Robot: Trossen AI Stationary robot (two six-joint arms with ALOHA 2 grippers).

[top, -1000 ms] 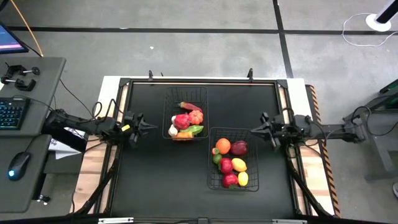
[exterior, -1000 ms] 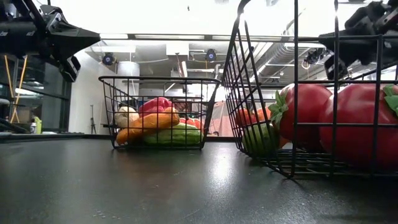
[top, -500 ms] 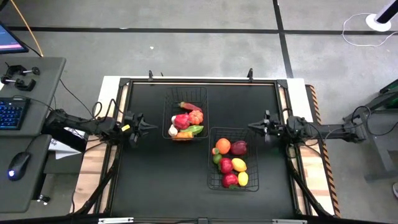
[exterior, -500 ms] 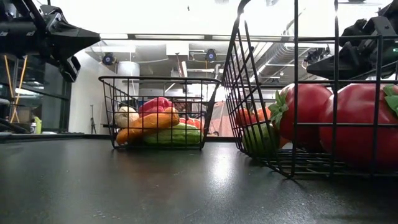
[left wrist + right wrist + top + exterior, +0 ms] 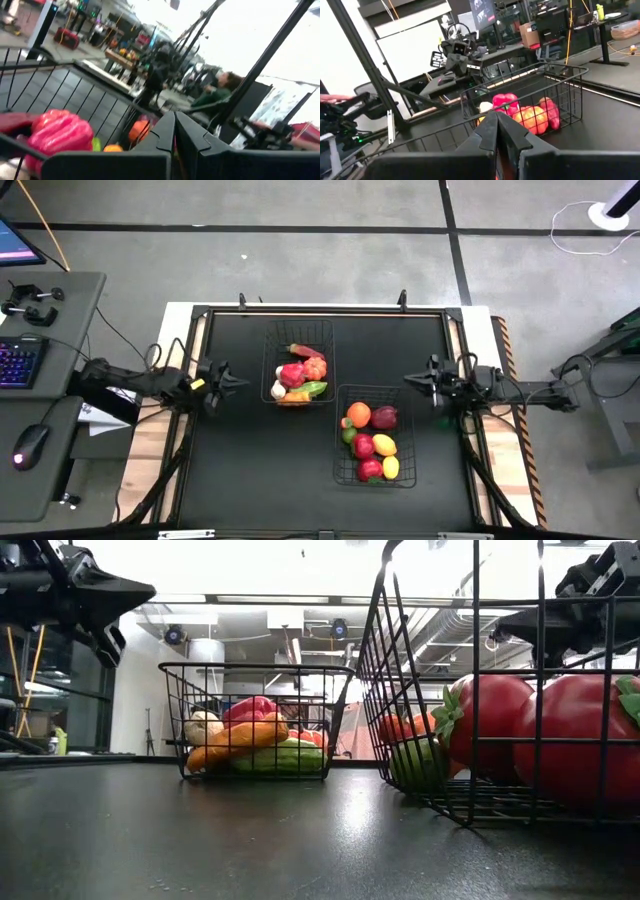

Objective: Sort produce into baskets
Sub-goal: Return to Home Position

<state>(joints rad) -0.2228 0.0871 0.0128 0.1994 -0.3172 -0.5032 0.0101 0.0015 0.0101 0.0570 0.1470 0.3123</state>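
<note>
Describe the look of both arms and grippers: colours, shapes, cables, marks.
The left arm and the right arm are slim, dark and jointed, with thin black cables looping beside them. The left gripper and the right gripper are black too; each has two wedge-shaped fingers that taper to a point. A small yellow mark sits behind the left gripper. I can read no other markings.

Metal wire baskets (image 5: 298,332), glossy plastic produce (image 5: 362,445)
</note>
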